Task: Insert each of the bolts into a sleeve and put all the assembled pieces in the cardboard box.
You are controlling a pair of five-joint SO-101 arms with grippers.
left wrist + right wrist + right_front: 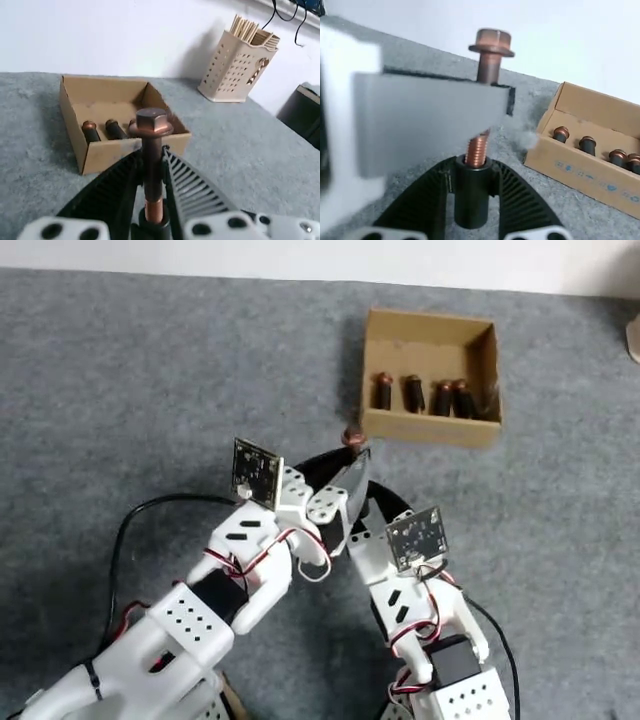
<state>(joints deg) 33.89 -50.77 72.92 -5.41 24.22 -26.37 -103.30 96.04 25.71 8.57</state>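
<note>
Bolt point(151, 122) pinched in our left gripper point(151, 156) sits tip-first in the sleeve point(471, 200) our right gripper point(471, 165) clamps, finished pieces point(412, 392) already in the box point(430, 428), this one pending.

A beige holder point(235, 67) of seemingly wooden sticks point(248, 30) stands on grey carpet point(30, 150).

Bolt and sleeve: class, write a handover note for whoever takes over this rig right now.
Left gripper: shut on the bolt, head up.
Right gripper: shut on the sleeve below it.
The bolt's threaded tip is in the sleeve's mouth, not seated; both are held near the box.
Done: four pieces lie in the box.
Left to do: push the bolt home, then put this piece in the box.
</note>
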